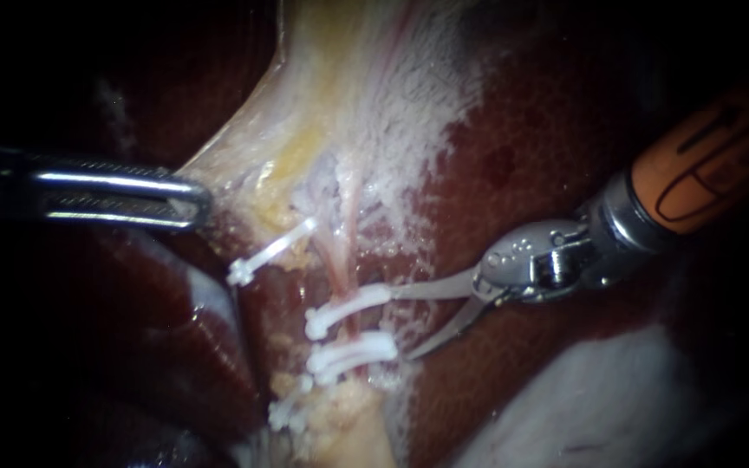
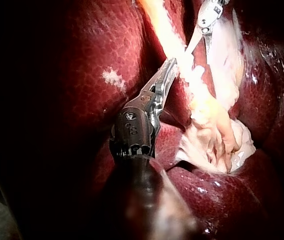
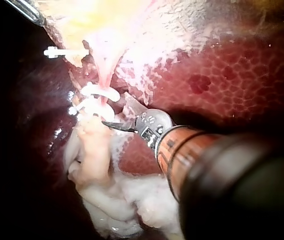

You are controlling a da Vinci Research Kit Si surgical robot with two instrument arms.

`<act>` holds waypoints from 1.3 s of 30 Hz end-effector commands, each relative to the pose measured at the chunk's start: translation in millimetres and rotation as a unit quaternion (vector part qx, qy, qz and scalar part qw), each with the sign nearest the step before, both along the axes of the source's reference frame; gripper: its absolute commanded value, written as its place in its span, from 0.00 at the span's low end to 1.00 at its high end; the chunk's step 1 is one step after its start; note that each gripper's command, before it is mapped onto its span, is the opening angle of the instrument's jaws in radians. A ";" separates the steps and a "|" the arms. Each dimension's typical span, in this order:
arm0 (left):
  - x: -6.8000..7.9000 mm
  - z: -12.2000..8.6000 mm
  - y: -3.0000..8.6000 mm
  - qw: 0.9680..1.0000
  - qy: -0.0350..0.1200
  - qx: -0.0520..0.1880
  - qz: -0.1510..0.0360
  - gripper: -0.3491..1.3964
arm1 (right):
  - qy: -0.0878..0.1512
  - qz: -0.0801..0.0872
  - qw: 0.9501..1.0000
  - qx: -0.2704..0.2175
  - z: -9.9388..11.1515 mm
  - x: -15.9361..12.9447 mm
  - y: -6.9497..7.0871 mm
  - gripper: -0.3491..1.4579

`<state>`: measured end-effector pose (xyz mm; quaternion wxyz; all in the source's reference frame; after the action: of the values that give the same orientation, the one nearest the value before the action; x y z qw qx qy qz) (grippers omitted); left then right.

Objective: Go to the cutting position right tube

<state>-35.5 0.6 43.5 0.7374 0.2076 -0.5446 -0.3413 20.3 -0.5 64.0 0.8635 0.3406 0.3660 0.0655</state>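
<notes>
The claw of the right instrument (image 1: 402, 324) stands released, its two thin curved blades spread in a narrow V with nothing between them. The upper blade's tip touches or all but touches the free end of the upper clip (image 1: 348, 308), and the lower blade's tip lies just beside the end of the lower clip (image 1: 353, 351). The right tube (image 1: 346, 273), a pinkish strand, runs down through both white clips, and its bare stretch between them sits just beyond the blade tips. The step in hand therefore looks nearly done: the approach is made, but the tube is not yet inside the V. As I judge it, the next move calls for a short advance along the line of the blades, kept between the two clips, until the tube lies well into the opening with neither blade riding on a clip. Further out, a third clip (image 1: 270, 251) sits on a separate strand toward the left instrument (image 1: 191, 201). That instrument's claw appears clenched on the edge of the pale tissue (image 1: 305, 104), drawing it taut over the dark red liver (image 1: 565, 130). As to writing, the orange sleeve (image 1: 704, 165) behind the right claw carries dark printed marks; no brand or label shows elsewhere.
</notes>
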 end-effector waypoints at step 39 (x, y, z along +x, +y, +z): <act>-0.2 0.1 0.0 1.000 0.000 0.000 0.000 0.00 | 0.038 -0.011 0.996 0.080 0.4 3.5 -0.9 0.40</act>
<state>-35.7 0.6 43.6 0.7376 0.2072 -0.5445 -0.3414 23.8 -1.4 64.4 0.8194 0.4152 0.3885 0.0726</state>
